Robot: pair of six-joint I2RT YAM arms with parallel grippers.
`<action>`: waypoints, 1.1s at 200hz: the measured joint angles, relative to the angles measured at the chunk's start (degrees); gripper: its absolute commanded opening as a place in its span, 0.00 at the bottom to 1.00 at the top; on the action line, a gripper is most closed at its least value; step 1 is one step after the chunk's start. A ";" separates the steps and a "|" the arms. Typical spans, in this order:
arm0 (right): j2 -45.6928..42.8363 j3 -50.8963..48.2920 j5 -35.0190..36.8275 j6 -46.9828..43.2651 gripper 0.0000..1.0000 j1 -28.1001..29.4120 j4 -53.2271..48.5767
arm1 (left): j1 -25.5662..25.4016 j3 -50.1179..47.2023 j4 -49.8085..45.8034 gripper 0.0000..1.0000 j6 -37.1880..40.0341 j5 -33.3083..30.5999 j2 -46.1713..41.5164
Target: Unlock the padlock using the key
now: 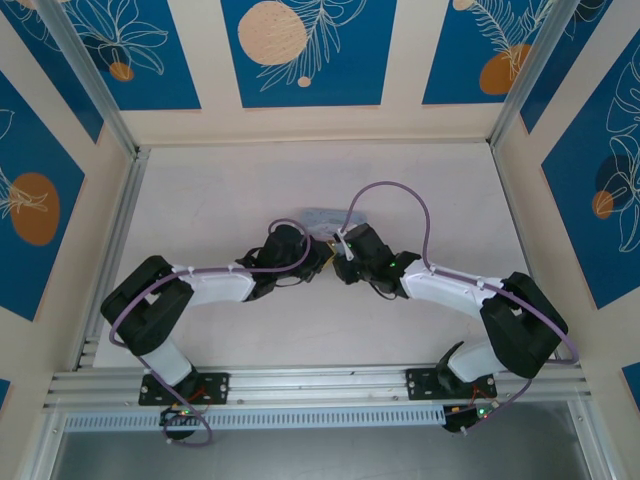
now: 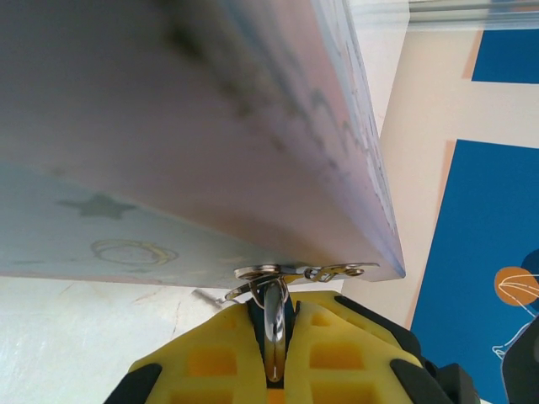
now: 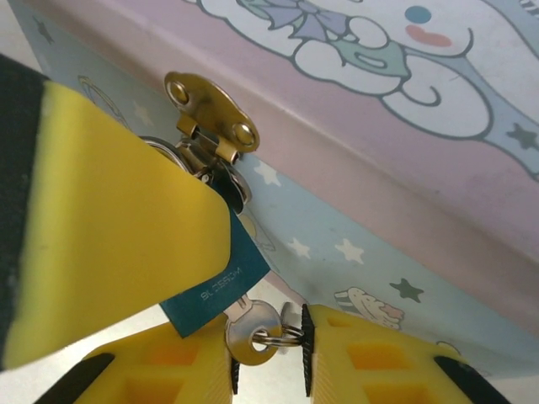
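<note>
Converging elbows-out at the tin [image 1: 318, 216]; left jaws clamped on padlock [image 3: 212, 293]; right jaws part open around key [image 3: 249, 333]

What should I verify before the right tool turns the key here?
1. Key seated in padlock: ok, blade enters its underside.
2. Right tool on key: ok, fingers flank its head and ring.
3. Left tool steadying padlock: ok, shut on the metal loop under the latch.
4. Shackle released: cannot tell, hidden from view.
5. Box lid down: ok, latch folded over the front wall.
</note>
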 measured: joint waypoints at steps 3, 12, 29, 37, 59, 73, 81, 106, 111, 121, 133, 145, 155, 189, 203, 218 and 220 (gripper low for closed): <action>0.00 0.00 -0.17 -0.02 0.24 -0.09 0.04 | 0.00 0.00 0.00 0.00 0.00 0.00 0.00; 0.00 0.04 -0.85 0.26 0.23 -0.26 0.11 | 0.00 0.00 0.11 0.00 0.02 0.00 0.04; 0.00 0.13 -2.08 0.66 0.19 -0.76 0.09 | 0.00 0.00 0.35 0.00 0.02 0.00 0.11; 0.00 0.26 -2.80 0.83 0.16 -1.03 -0.04 | 0.00 0.00 0.42 0.00 0.02 0.00 0.17; 0.00 0.55 -4.57 1.73 0.09 -1.62 -0.70 | 0.13 0.02 0.57 0.00 0.02 -0.02 0.42; 0.00 0.55 -5.97 2.21 0.07 -2.08 -1.20 | 0.26 0.02 0.57 0.00 0.02 -0.02 0.55; -0.09 0.55 -6.60 2.58 0.07 -2.29 -1.05 | 0.31 0.00 0.59 0.00 0.02 0.00 0.68; -0.87 0.55 -9.51 3.96 0.27 -3.39 -1.38 | 0.37 0.02 1.09 0.00 0.00 0.02 0.76; -1.25 0.55 -10.16 4.63 0.33 -3.61 -1.44 | 0.37 0.02 1.25 0.00 0.02 0.04 0.76; -2.36 0.55 -11.21 4.59 0.42 -3.93 -1.38 | 0.37 0.00 1.25 0.00 0.02 0.09 0.87; -4.11 0.52 -12.48 5.64 0.48 -4.46 -1.42 | 0.37 0.02 1.25 0.00 0.02 0.26 1.20; -6.54 0.13 -13.97 6.93 0.53 -5.14 -1.18 | 0.37 0.00 1.22 0.00 0.17 0.42 1.60; -8.70 -0.72 -15.17 7.85 0.58 -5.95 -0.87 | 0.37 0.02 1.18 0.00 0.68 0.44 1.88; -14.62 -4.87 -18.21 13.86 0.68 -9.09 -0.70 | 0.37 0.00 -1.16 0.00 4.22 0.44 2.19; -15.69 -6.36 -19.34 16.83 0.74 -9.57 -0.59 | 0.37 0.02 -3.06 0.00 6.56 0.44 2.19; -16.04 -7.80 -21.07 20.55 0.80 -9.57 -0.26 | 0.37 0.02 -5.14 0.02 9.01 0.44 2.19; -16.04 -7.96 -21.27 20.76 0.81 -9.57 -0.11 | 0.37 0.02 -5.44 0.03 9.22 0.44 2.19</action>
